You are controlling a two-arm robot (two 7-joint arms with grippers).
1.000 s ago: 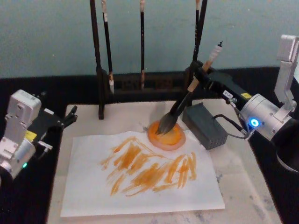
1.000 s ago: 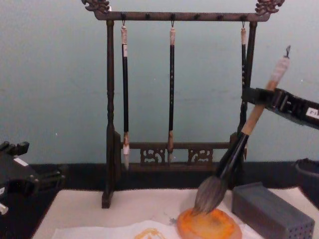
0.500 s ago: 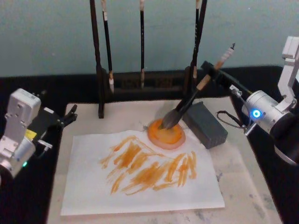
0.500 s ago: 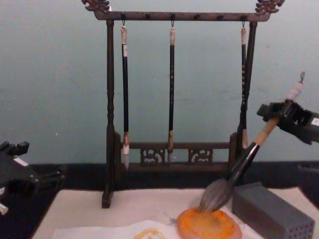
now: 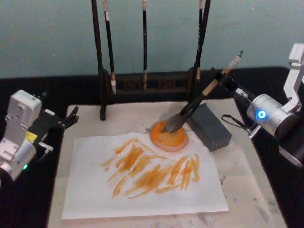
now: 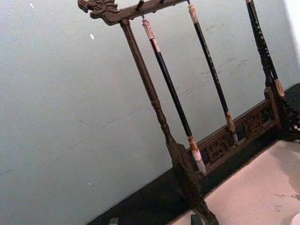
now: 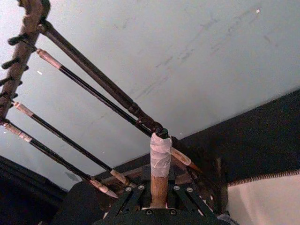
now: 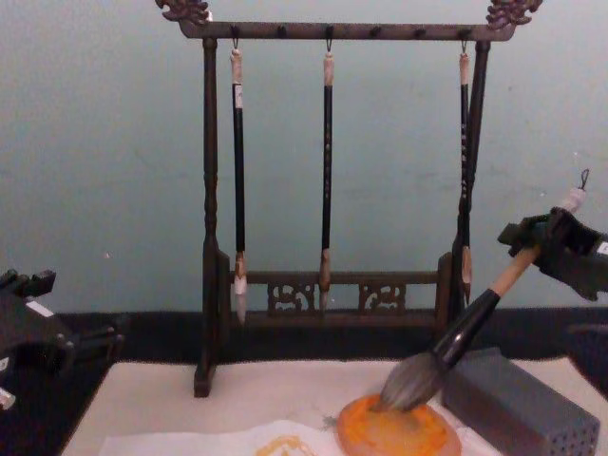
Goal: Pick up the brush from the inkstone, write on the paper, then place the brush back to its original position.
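Now | right end effector (image 5: 222,78) clamps brush (image 5: 199,100) | bristles on inkstone (image 5: 174,142) | left end effector (image 5: 72,118) spread

Ahead of me: dark wooden rack (image 8: 211,237) w/ 3 thin brushes (image 8: 326,171) hanging, at back of beige mat (image 5: 123,118). Grey holed block (image 5: 209,126) on mat, right side. Black tabletop (image 5: 71,90), teal wall (image 8: 104,142) behind.

- brush (image 5: 198,100): thick, bushy grey-black bristles, black ferrule, tan handle, white-wrapped end with a small loop. Tilted, bristles down on the inkstone (image 5: 169,142), handle leaning up to the right. Right hand (image 5: 222,78) clamps it near the wrapped end.
- inkstone: small round orange dish, flat, at the paper's far edge.
- paper (image 5: 95,199): whitish sheet, lying flat, orange strokes across its middle.
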